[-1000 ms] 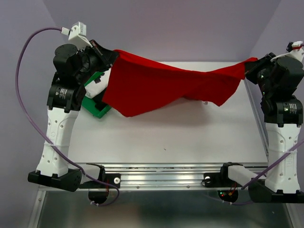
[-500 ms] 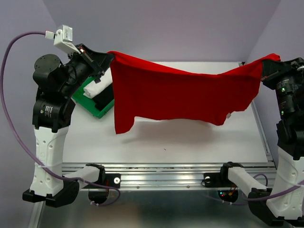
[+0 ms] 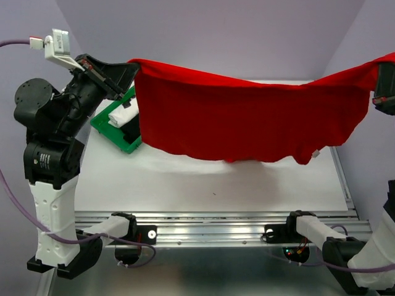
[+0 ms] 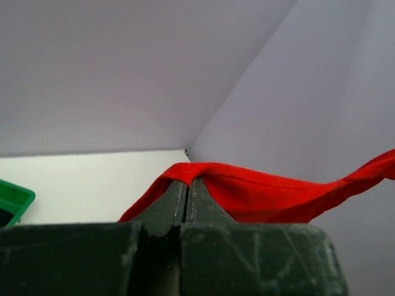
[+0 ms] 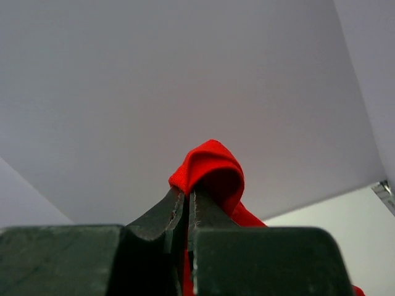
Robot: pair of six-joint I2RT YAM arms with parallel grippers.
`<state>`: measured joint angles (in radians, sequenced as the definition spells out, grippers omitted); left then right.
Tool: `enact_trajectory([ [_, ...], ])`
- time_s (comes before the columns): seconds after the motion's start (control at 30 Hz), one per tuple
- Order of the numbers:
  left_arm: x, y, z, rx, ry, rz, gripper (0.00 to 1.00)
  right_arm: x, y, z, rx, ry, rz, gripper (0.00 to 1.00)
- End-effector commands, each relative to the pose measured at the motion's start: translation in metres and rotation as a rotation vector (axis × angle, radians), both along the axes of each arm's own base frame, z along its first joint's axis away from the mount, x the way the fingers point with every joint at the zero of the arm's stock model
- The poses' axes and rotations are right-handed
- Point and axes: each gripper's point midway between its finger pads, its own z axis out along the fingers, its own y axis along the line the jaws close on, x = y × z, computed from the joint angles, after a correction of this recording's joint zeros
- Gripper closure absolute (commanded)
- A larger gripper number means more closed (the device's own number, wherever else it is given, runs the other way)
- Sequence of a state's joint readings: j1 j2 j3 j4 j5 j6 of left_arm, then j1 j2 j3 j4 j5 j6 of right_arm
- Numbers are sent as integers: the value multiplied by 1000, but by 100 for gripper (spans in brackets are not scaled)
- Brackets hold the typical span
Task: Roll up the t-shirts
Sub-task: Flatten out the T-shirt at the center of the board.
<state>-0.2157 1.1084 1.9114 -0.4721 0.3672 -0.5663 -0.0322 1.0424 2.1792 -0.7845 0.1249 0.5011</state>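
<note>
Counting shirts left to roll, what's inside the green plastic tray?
Inside the green plastic tray, a white cloth t-shirt and a black cloth t-shirt show. The hanging bright red cloth t-shirt covers the tray's right side, so anything there is hidden.

White table (image 3: 247, 185), green tray (image 3: 110, 132) resting on its far-left corner

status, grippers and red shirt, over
Left gripper shut on red t-shirt, right gripper shut on its other end. Shirt hangs spread above the table. Green tray far left, shirt blocking its right side.
</note>
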Motion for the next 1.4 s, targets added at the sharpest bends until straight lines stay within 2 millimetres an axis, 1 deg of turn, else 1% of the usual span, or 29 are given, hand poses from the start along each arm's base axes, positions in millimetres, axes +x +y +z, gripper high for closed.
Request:
enact_trajectory([
  [0.0, -50, 8, 59, -55, -205, -23, 100, -51, -1, 49, 3, -191, -17, 99],
  [0.07, -59, 8, 65, -68, -223, -34, 100, -61, -3, 58, 9, -226, -25, 99],
  [0.1, -66, 9, 69, -72, -238, -35, 100, -74, -4, 67, 13, -267, -35, 99],
  [0.27, -86, 18, 84, -93, -289, -7, 100, -97, -7, 84, 19, -345, -56, 99],
  [0.33, -92, 21, 89, -96, -305, 3, 100, -97, -7, 86, 18, -352, -51, 99],
  [0.4, -91, 21, 88, -91, -305, 6, 100, -92, -8, 82, 17, -334, -59, 99],
  [0.47, -85, 21, 83, -81, -291, 11, 100, -87, -11, 77, 17, -318, -75, 99],
  [0.5, -79, 21, 79, -77, -278, 22, 100, -77, -13, 71, 17, -289, -84, 99],
  [0.57, -56, 18, 60, -53, -222, 37, 100, -67, -19, 61, 15, -254, -120, 99],
  [0.6, -38, 16, 43, -38, -174, 49, 100, -48, -24, 48, 2, -197, -144, 99],
  [0.67, -21, 12, 24, -26, -122, 52, 100, -24, -27, 30, -12, -125, -161, 99],
  [0.7, -11, 9, 15, -23, -99, 45, 100, -1, -30, 10, -26, -51, -175, 99],
  [0.73, 6, 5, -7, -13, -45, 41, 100, 13, -31, -1, -32, -9, -178, 99],
  [0.77, 14, 2, -17, -11, -22, 40, 100, 32, -33, -15, -38, 45, -180, 99],
  [0.8, 26, -1, -26, -11, -8, 38, 100, 45, -34, -27, -41, 80, -183, 99],
  [0.83, 41, -4, -50, 1, 46, 38, 100, 66, -36, -51, -42, 155, -187, 99],
  [0.87, 50, -6, -62, 7, 68, 39, 100, 81, -37, -66, -43, 203, -190, 99],
  [0.9, 60, -8, -73, 13, 89, 42, 100, 91, -37, -79, -46, 238, -188, 99],
  [0.93, 76, -11, -93, 27, 123, 45, 100, 100, -38, -88, -47, 257, -191, 99],
  [0.97, 85, -12, -102, 34, 139, 48, 100, 114, -39, -113, -52, 317, -188, 99],
  [1.0, 100, -16, -114, 40, 158, 47, 100, 123, -38, -123, -60, 337, -184, 99],
  [1.03, 108, -18, -123, 48, 178, 43, 100, 129, -38, -132, -65, 361, -183, 99],
  [1.07, 116, -21, -129, 55, 187, 39, 100, 137, -39, -149, -70, 401, -182, 99],
  [1.1, 122, -22, -133, 59, 195, 36, 100, 141, -39, -156, -75, 419, -182, 99],
  [1.13, 134, -26, -139, 63, 205, 31, 100, 147, -39, -164, -86, 442, -178, 99],
  [1.23, 151, -31, -138, 67, 198, 24, 100, 152, -39, -179, -97, 481, -177, 99],
  [1.3, 161, -34, -138, 68, 201, 21, 100, 151, -39, -182, -102, 489, -176, 99],
  [1.33, 160, -34, -127, 62, 179, 16, 100, 149, -40, -181, -101, 486, -178, 99],
  [1.37, 161, -36, -124, 60, 174, 6, 100, 148, -39, -179, -104, 482, -177, 99],
])
